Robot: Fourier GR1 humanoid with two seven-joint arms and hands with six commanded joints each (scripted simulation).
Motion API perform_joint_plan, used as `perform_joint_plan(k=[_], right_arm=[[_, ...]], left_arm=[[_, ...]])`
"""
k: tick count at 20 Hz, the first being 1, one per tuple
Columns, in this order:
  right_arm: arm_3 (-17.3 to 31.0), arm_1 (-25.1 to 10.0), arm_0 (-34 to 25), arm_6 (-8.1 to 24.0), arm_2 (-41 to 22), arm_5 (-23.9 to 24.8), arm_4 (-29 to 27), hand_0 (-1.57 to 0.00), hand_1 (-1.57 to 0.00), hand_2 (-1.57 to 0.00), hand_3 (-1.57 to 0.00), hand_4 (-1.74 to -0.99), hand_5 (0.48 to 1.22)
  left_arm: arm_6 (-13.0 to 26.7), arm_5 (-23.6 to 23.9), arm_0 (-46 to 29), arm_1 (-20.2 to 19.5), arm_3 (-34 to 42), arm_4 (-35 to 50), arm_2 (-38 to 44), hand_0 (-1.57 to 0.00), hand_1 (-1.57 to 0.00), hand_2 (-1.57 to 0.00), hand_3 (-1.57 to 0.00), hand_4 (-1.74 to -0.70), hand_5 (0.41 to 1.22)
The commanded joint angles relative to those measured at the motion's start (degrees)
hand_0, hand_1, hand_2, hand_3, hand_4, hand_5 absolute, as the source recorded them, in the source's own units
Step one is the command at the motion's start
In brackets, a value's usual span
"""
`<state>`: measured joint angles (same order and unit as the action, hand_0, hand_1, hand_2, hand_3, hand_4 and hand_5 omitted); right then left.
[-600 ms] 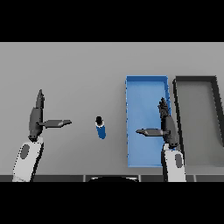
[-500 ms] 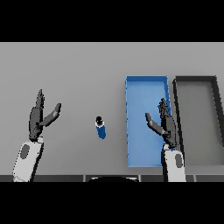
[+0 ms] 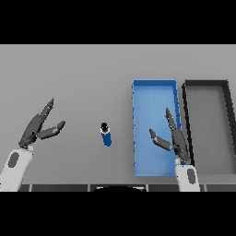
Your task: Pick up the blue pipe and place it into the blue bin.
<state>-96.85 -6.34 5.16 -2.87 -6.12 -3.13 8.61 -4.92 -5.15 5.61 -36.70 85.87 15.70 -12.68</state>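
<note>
Blue pipe (image 3: 106,135) standing upright on the grey table (image 3: 83,78), dark cap on top, blue body below, alone in the open stretch between the two hands. No label, brand or lettering to be read on it. Touched by nothing.

Just to its right, the blue bin (image 3: 154,87), long and open-topped, pale blue floor, nothing visible inside apart from what hangs over it. No writing on its walls either.

Over the bin's near right part, the right hand (image 3: 176,140): fingers straight and pointing up the table, thumb spread out towards the pipe, holding nothing.

Beside the blue bin on its right, close alongside, a black bin (image 3: 185,99) with a grey floor.

Out on the other side of the pipe, well apart from it, the left hand (image 3: 36,130): fingers straight, thumb splayed wide, gripping nothing.
</note>
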Motion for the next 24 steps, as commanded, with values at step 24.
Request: perform_joint_plan(k=[24], right_arm=[[-2.8, 0.2, 2.2, 0.5, -1.3, 0.3, 1.6, 0.00, 0.00, 0.00, 0.00, -1.223, 0.618]], left_arm=[[2.2, -6.9, 1.5, 14.0, 1.2, -8.8, -17.2, 0.00, 0.00, 0.00, 0.00, -1.19, 0.467]])
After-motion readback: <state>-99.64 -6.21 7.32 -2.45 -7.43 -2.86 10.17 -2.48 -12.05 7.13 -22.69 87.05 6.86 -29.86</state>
